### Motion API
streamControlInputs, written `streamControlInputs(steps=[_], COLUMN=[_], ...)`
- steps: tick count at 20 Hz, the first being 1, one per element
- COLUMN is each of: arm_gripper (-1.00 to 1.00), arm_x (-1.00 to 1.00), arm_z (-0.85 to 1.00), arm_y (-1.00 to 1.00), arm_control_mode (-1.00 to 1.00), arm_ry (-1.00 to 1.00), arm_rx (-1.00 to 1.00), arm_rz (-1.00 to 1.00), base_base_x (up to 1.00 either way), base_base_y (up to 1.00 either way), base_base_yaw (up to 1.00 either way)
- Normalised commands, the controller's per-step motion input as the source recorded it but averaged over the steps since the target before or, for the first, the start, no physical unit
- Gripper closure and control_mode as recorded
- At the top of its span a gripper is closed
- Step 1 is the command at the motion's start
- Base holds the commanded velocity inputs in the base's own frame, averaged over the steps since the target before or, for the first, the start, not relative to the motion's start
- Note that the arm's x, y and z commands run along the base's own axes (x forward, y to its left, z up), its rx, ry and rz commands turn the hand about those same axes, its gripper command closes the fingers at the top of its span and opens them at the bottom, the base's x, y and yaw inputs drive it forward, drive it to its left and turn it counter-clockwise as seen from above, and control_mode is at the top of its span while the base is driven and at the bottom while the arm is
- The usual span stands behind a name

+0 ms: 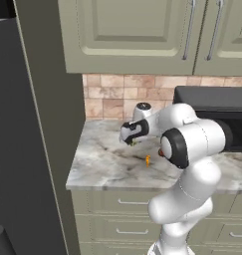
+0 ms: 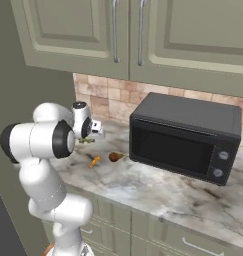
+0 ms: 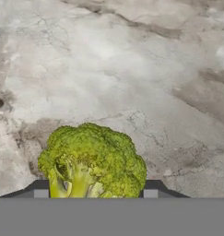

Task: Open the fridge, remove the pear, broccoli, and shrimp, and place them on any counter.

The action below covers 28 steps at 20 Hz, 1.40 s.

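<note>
You see the white arm bent low over the grey-white marbled stone tabletop [image 1: 100, 164], its pincer [image 1: 131, 141] by the tan tiled backsplash [image 1: 112, 97]. A small lumpy yellow-green broccoli clump [image 1: 134, 143] peeks out beneath the hand. A tiny orange shrimp [image 1: 148, 160] lies just beside it. A black microwave [image 1: 227, 107] stands right.

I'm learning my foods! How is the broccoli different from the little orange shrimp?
The broccoli is lumpy and yellow-green; the shrimp is smooth and orange. The broccoli looks bigger, the shrimp tiny. The broccoli sits between the robot's jaws at the gripper; the shrimp lies free on the counter. Both are above the same marbled counter.
</note>
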Motion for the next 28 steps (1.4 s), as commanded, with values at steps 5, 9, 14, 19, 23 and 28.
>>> streamControlInputs(steps=[5,9,14,19,23,28], arm_gripper=[1.00,1.00,-1.00,-1.00,-1.00,-1.00], arm_x=[0.00,0.00,0.01,0.01,0.00,0.00], arm_z=[-0.44,-0.42,-0.12,0.29,0.49,0.69], arm_y=[0.00,0.00,0.00,-0.02,0.00,0.00], arm_control_mode=[-1.00,-1.00,-1.00,-1.00,-1.00,-1.00], arm_ry=[-0.01,-0.02,-0.05,-0.12,-0.06,0.00], arm_rx=[-0.05,-0.04,-0.02,0.00,0.00,0.01], arm_rz=[0.00,0.00,-0.01,-0.01,0.00,0.00], base_base_x=[0.00,0.00,0.00,0.00,0.00,0.00], base_base_y=[0.00,0.00,0.00,0.00,0.00,0.00], base_base_yaw=[0.00,0.00,0.00,0.00,0.00,0.00])
